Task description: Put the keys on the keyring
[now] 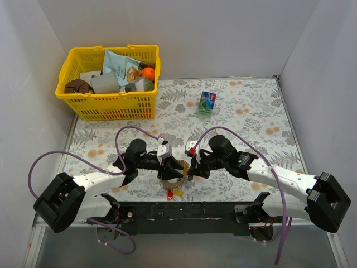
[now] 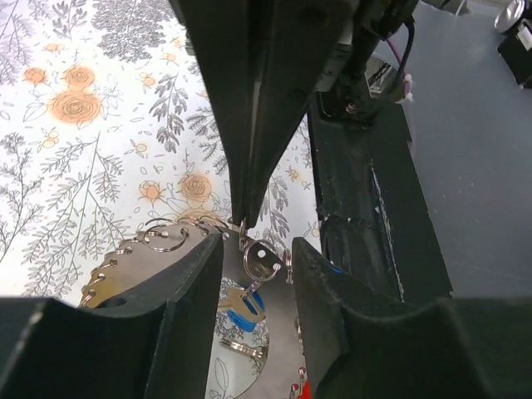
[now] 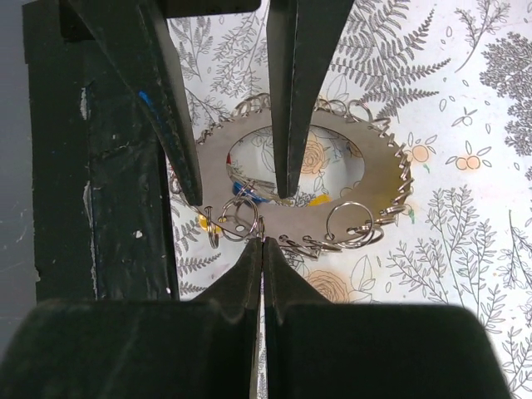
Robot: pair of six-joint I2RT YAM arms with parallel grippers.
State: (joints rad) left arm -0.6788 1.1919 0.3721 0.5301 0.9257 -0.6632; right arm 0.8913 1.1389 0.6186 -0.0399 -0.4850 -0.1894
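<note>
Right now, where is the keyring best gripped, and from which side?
I'd pinch the keyring from above on its far side, straddling the flat band between open centre and toothed rim. The band is broad and bare there; wire loops crowd the near side.

One keyring [image 3: 378, 176] — one basket [image 1: 111, 106], one carton [image 1: 207, 103]
</note>
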